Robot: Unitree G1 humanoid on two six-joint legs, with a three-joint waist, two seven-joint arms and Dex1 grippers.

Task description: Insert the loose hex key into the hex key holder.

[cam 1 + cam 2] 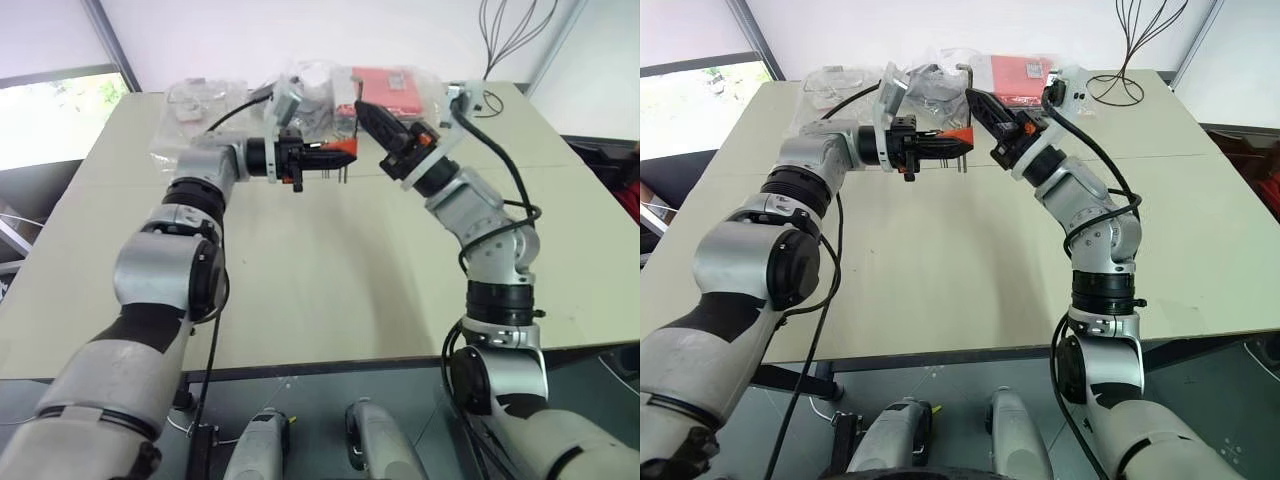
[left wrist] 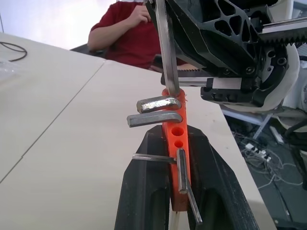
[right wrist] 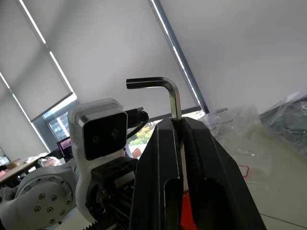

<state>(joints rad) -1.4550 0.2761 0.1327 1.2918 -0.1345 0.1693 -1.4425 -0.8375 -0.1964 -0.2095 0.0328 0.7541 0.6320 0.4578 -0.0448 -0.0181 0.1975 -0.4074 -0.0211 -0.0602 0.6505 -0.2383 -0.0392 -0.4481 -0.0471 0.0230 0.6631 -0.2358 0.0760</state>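
My left gripper (image 1: 328,152) is shut on the hex key holder (image 2: 176,134), an orange block held above the table (image 1: 300,280) with several metal keys sticking out of its side. In the left wrist view its black fingers (image 2: 144,191) clamp both sides of the block. My right gripper (image 1: 366,113) faces it from the right and is shut on the loose hex key (image 3: 170,93), whose short bent end juts past the fingertips. The key's long shaft (image 2: 165,48) reaches the far end of the holder; I cannot tell whether its tip sits in a hole.
Clear plastic bags (image 1: 200,100) and a red packet in plastic (image 1: 390,85) lie at the table's far side. A black cable (image 1: 490,100) coils at the far right. A person in a red shirt (image 2: 129,33) sits beyond the table.
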